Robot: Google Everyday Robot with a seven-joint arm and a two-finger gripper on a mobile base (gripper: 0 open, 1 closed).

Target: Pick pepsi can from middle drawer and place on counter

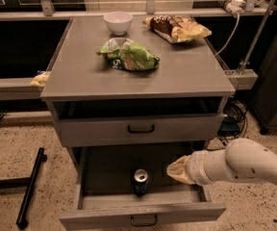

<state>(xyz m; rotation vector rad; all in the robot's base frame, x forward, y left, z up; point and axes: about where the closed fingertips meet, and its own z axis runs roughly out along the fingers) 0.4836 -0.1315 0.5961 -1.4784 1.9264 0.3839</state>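
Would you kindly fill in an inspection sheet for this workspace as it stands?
Surface: counter, grey and flat, carrying three items.
Job's things: pepsi can upright in the open middle drawer, near its front wall; not on the counter.
Clutter: white bowl, green chip bag and brown-and-yellow snack bag, all on the counter.
Grippers: pincer over the drawer's right side, right of the can, apart from it.
Cables: white cable hanging from a power strip at back right; dark cables on the floor beside the cabinet.
Surroundings: speckled floor; black bar lying on it at left.
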